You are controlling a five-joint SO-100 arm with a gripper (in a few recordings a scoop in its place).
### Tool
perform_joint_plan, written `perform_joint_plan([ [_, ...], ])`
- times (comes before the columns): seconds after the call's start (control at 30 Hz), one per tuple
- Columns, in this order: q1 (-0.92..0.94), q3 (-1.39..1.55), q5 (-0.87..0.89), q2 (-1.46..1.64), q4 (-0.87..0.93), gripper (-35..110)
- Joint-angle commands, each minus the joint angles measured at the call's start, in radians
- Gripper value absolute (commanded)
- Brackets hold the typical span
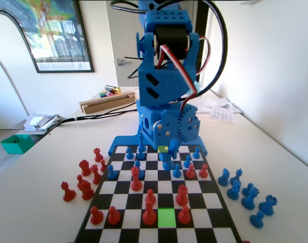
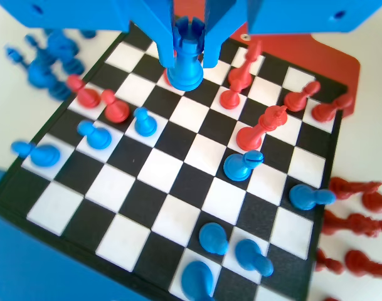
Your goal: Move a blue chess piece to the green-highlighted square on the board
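Observation:
My gripper point(image 2: 188, 63) hangs at the top of the wrist view, shut on a blue chess piece point(image 2: 188, 59) with a notched, castle-like top and a wide base. Its base hovers low over the board point(image 2: 176, 183); I cannot tell whether it touches. In the fixed view the gripper point(image 1: 167, 155) is down at the board's far end with the blue chess piece point(image 1: 167, 162) under it, just in front of a paler yellow-green cell point(image 1: 163, 149). The green-highlighted square point(image 1: 167, 217) lies near the front edge of the board point(image 1: 84, 228), bare, several rows from the held piece.
Red pieces flank the green square: one to its left point(image 1: 149, 214), one to its right point(image 1: 184, 215), two more diagonally behind it point(image 1: 182, 195). Small blue pawns point(image 2: 145, 122) and a red piece point(image 2: 261, 130) stand near the gripper. Taken blue pieces point(image 1: 245, 192) lie right of the board, red ones point(image 1: 80, 183) left.

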Motion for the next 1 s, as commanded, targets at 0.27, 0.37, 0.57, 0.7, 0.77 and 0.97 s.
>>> perform_joint_plan([
  [0.27,0.0,-0.264,0.107,-0.144,0.031,1],
  [0.37,0.006,-0.302,0.12,-0.176,0.032,1],
  [0.57,0.018,-0.367,0.13,-0.23,0.031,1],
  [0.7,0.02,-0.41,0.133,-0.268,0.035,1],
  [0.77,0.02,-0.428,0.133,-0.285,0.038,1],
  [0.97,0.015,-0.471,0.144,-0.336,0.035,1],
])
